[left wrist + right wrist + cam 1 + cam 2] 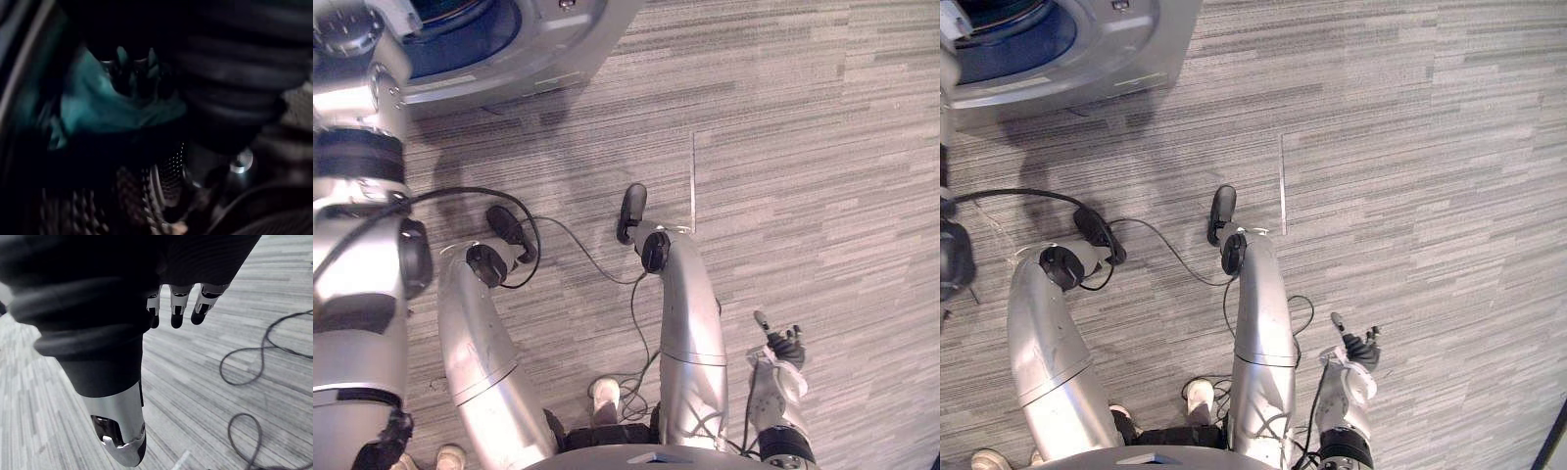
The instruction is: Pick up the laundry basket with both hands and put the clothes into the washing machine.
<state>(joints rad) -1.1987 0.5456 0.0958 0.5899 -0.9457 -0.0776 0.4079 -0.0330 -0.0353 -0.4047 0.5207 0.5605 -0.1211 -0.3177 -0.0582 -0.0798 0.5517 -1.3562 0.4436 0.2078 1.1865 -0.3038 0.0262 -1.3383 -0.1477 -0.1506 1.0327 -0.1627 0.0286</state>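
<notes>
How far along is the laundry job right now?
Looks late in the job. A teal cloth already lies inside the silver washing machine's perforated metal drum, with the left hand at it; its grip is too dark to read. The right hand hangs empty over the grey striped carpet. Left: drawing that arm out.

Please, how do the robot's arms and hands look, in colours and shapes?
The left arm is silver-grey with rounded shells and dark bands; the right arm is silver-grey. The right hand has silver fingers with dark tips, a silver thumb, and a dark ribbed cover over its back and wrist. The left hand has the same dark ribbed cover.
</notes>
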